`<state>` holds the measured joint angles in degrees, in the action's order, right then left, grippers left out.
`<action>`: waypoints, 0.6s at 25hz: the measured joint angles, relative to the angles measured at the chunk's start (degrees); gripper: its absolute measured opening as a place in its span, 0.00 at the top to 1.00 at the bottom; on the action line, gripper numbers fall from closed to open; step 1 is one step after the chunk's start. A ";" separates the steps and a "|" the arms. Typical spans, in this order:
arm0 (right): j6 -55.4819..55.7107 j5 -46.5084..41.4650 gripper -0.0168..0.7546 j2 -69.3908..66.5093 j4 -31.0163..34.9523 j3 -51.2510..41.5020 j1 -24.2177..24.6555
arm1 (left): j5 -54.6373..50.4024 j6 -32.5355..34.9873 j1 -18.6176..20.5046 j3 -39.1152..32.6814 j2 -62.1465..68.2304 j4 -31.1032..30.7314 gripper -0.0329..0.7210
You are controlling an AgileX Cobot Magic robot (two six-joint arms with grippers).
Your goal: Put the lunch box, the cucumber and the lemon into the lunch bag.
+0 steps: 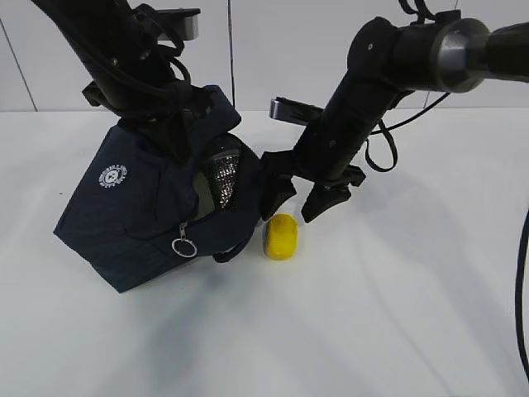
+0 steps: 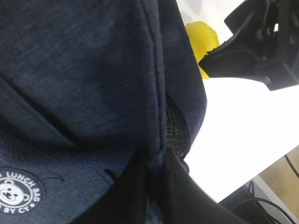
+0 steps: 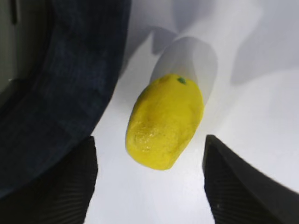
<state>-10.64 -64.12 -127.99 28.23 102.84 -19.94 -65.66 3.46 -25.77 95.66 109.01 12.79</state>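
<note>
The right gripper (image 1: 302, 203) is hanging just above the table (image 1: 397, 314) with its jaws spread wide, one finger on each side of the lemon (image 1: 280, 236), and neither pad is touching the fruit. In the right wrist view the lemon (image 3: 163, 123) is lying on its side between the two ribbed pads (image 3: 233, 186), slightly nearer the right one, with the bag's edge just beside it on the left.

The left gripper (image 2: 152, 175) is pinching the navy fabric of the lunch bag (image 1: 140, 215) near its top edge, jaws nearly closed on the cloth, and is tilting the bag so its mouth is facing right toward the lemon. Something dark and something shiny are showing inside the opening; I cannot tell which items they are.

The step in hand looks like the lemon pickup. The next move probably calls for lowering a little, centring the fruit, closing gently because it can roll, then lifting it left into the held-open mouth.
</note>
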 joint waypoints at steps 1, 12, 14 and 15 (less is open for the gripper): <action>0.69 0.17 0.25 0.00 -0.42 0.00 -0.22 | 0.00 0.00 0.00 0.00 0.00 0.00 0.93; 2.13 2.40 0.31 -3.57 -0.70 0.00 -0.44 | -0.12 0.42 0.00 0.00 0.00 -0.32 0.93; 2.13 3.00 0.31 -3.85 -0.58 0.00 -0.44 | -0.21 0.42 0.00 0.00 0.00 -0.32 0.93; 2.22 3.12 0.31 -3.94 -0.45 0.00 -0.44 | -0.21 0.42 0.00 0.00 0.00 -0.32 0.93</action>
<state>-8.43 -61.00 -131.93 27.79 102.84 -20.38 -65.86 3.88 -25.77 95.66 109.01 12.47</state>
